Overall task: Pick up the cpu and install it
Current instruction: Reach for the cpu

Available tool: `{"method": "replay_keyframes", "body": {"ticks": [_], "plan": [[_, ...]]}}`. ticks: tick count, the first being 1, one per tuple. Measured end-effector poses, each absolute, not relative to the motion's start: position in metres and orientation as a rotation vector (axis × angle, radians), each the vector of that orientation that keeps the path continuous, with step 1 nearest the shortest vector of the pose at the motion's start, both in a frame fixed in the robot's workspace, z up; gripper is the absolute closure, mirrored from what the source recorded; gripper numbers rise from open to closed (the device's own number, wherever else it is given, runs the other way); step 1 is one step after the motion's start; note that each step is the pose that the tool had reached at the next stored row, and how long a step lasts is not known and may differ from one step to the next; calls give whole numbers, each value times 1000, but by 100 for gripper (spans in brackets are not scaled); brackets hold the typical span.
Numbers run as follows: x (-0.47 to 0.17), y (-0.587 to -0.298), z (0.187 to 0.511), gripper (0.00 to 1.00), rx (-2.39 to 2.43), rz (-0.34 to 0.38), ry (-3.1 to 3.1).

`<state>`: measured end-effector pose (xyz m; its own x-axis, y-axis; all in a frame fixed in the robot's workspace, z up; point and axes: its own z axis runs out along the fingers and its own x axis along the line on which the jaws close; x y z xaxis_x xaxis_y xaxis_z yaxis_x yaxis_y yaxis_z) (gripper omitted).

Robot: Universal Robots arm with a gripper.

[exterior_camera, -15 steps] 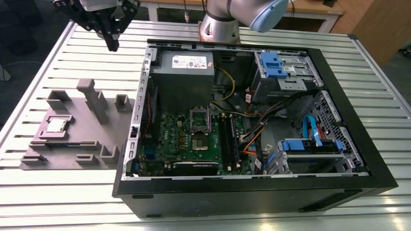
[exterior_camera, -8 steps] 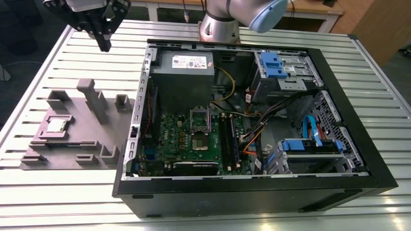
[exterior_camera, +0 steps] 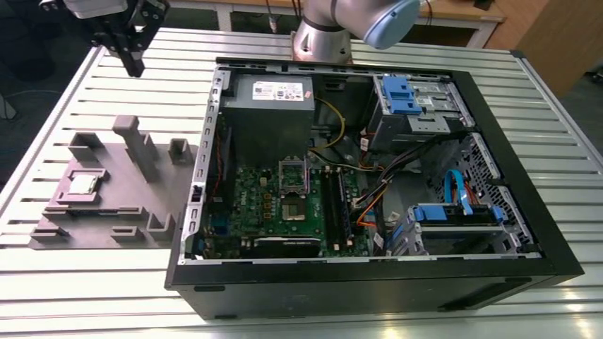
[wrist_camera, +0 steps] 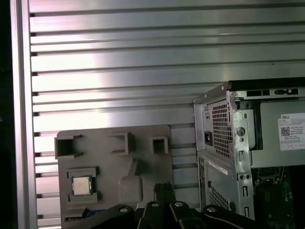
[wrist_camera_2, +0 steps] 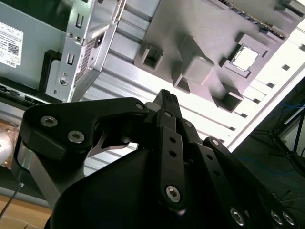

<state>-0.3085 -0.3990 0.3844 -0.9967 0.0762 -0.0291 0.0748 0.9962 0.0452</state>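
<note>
The cpu lies in the grey fixture's recess, likely to keep it located. Above the fixture, the end effector hangs closed and empty.

Slatted metal table with a grey fixture block beside an open computer case.

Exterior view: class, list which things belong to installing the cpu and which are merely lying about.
Belong: cpu, lying in the grey holder; gripper; motherboard inside the open case.
Just about: power supply box; blue drive bays; cables.
</note>
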Motion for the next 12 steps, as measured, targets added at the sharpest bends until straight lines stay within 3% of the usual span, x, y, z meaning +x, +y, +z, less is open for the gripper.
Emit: {"method": "replay_keyframes", "body": {"ticks": [12], "plan": [[-343, -399, 381, 90, 118, 69, 3107]]}}
